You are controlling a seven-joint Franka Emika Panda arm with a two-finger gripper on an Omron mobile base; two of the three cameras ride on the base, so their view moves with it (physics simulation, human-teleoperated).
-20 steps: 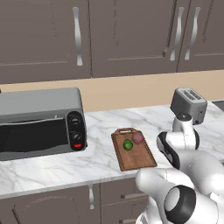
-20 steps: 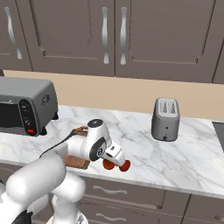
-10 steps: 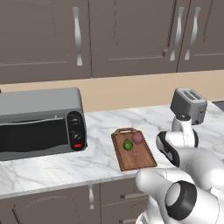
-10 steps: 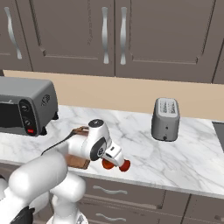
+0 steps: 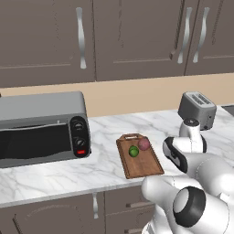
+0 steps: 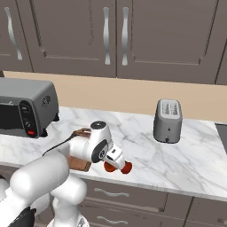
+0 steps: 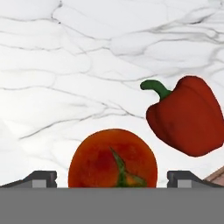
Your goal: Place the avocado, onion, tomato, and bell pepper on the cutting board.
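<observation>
My gripper (image 7: 113, 180) is open, low over the marble counter, its fingertips (image 7: 41, 178) standing on either side of the orange-red tomato (image 7: 113, 159) without closing on it. The deep red bell pepper (image 7: 188, 116) with a green stem lies on the counter just beyond and to the right of the tomato. In the right base view the gripper (image 6: 116, 161) points down at the counter's front edge, with red fruit showing under it. The brown cutting board (image 5: 145, 165) holds the green avocado (image 5: 133, 151) and the pinkish onion (image 5: 144, 144) side by side near its handle end.
A grey toaster oven (image 5: 41, 125) stands left of the board. A silver toaster (image 6: 167, 119) sits at the back right. The counter's front edge (image 6: 177, 189) runs close under the gripper. A corner of the board (image 7: 217, 175) shows by the right fingertip.
</observation>
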